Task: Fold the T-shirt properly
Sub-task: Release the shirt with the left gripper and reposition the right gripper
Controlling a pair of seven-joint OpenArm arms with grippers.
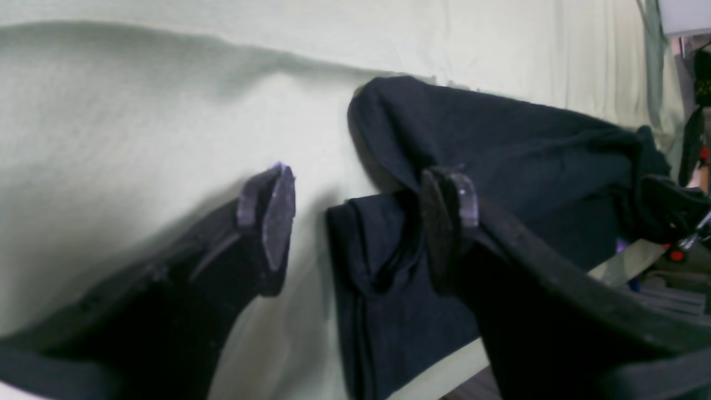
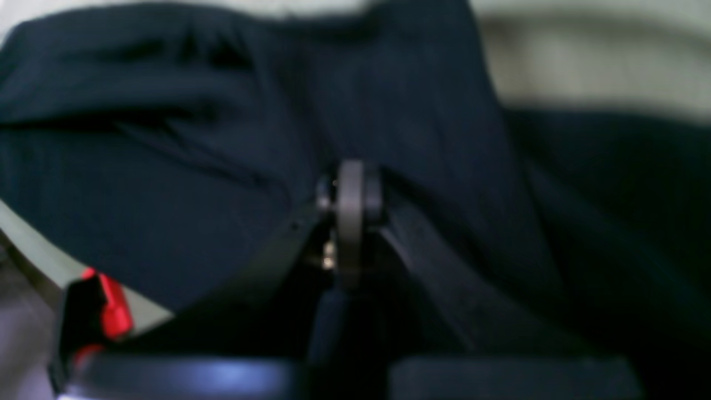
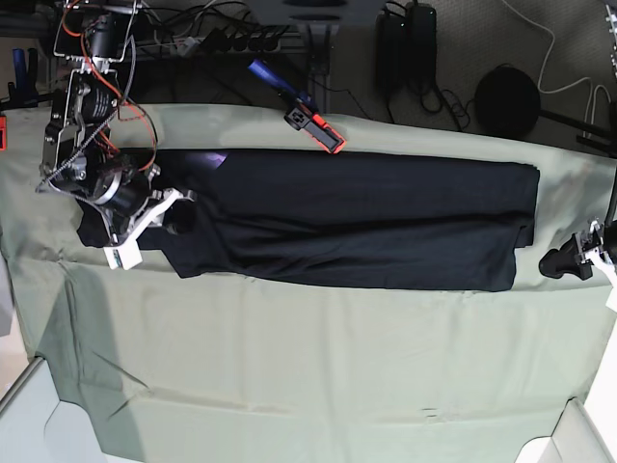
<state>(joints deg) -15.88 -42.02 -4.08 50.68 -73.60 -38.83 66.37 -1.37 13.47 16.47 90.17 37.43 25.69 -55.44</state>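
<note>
Black cotton, the T-shirt [image 3: 357,222] is lying as a long folded band across the pale green sheet [image 3: 308,367], running from the right arm's side to the left arm's side, with both long edges already turned in. The right gripper [image 3: 172,214] is sitting at the neck end with its jaws pressed together; the wrist view is showing cloth below the fingertips, so it is judged to be shut above the shirt, holding nothing. The left gripper [image 1: 361,216] is standing with its jaws wide apart at the opposite end, one finger [image 1: 275,214] over bare sheet, the other hovering above the folded hem, holding nothing.

Risks from here: neither end is being held, and any grasp and lift by the right arm alone is likely to drag the band askew and open the layers. The left jaws are hovering above the edge and may catch only the top layer, or snag the sheet underneath
</note>
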